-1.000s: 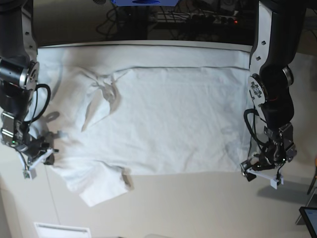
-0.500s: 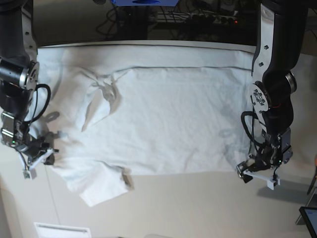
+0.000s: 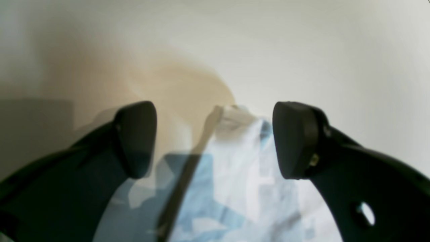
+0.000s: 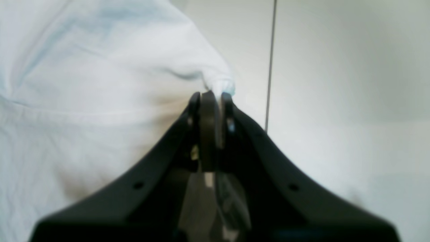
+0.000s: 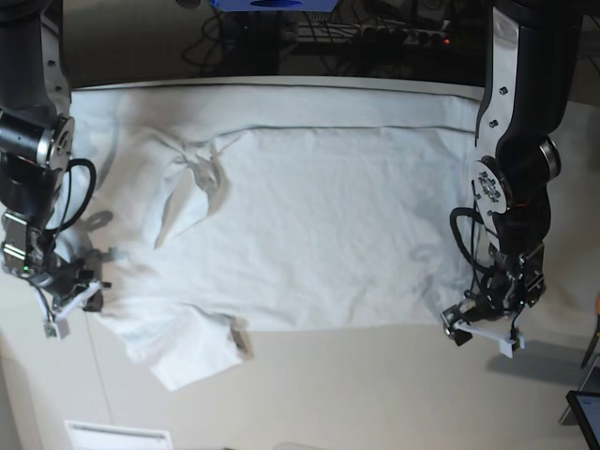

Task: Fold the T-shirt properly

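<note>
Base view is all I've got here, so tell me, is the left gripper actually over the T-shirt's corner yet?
Observer: In the left wrist view, the left gripper is open, and a corner of the T-shirt lies in the gap between its fingertips, not pinched.
Operator: And the right one, does it have cloth?
Observer: The right wrist view shows the right gripper shut on the T-shirt, a bunched edge pinched at its tips.
Operator: Anything beside that pinch?
Observer: A thin dark seam in the tabletop runs just past the pinched edge.
</note>
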### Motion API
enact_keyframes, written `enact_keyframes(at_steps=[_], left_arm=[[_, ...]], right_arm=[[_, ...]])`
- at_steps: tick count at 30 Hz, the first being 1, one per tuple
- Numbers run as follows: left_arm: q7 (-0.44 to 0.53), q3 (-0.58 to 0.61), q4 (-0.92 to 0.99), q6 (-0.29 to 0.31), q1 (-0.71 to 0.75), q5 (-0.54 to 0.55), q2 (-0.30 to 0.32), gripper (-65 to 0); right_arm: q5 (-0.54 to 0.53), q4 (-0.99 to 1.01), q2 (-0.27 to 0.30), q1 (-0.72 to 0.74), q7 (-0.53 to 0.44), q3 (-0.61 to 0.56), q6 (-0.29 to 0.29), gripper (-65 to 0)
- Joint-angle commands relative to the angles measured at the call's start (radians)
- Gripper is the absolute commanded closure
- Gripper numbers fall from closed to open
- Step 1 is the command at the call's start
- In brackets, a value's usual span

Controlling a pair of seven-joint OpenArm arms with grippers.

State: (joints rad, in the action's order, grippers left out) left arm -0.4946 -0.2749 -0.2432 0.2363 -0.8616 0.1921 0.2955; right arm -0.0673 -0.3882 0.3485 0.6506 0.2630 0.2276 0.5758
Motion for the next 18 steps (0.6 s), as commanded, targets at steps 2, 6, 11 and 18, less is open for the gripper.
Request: enact_keyframes(at_steps=[2,6,11,18], left_arm=[[-0.034,0.001,0.0,0.007,-0.02,0.008,-0.02,-52.6],[-0.034,0.003,0.002,0.007,-0.011,0.008,-0.028,-52.6],[-0.034,0.003,-0.003,0.007,0.0,0.008,-0.028,-37.8],[-0.031,0.003,-0.003,0.007,0.022,0.008,-0.023,-6.7]], right_arm=[[0.007,-0.012,0.014,0.022,0.012,-0.001,0.002,-1.0],[0.007,-0.012,0.019,0.022,0.012,-0.001,0.002,-1.0],[0.007,-0.012,0.019,0.022,0.012,-0.001,0.002,-1.0],[0.008,-0.012,0.014,0.022,0.012,-0.001,0.002,-1.0]])
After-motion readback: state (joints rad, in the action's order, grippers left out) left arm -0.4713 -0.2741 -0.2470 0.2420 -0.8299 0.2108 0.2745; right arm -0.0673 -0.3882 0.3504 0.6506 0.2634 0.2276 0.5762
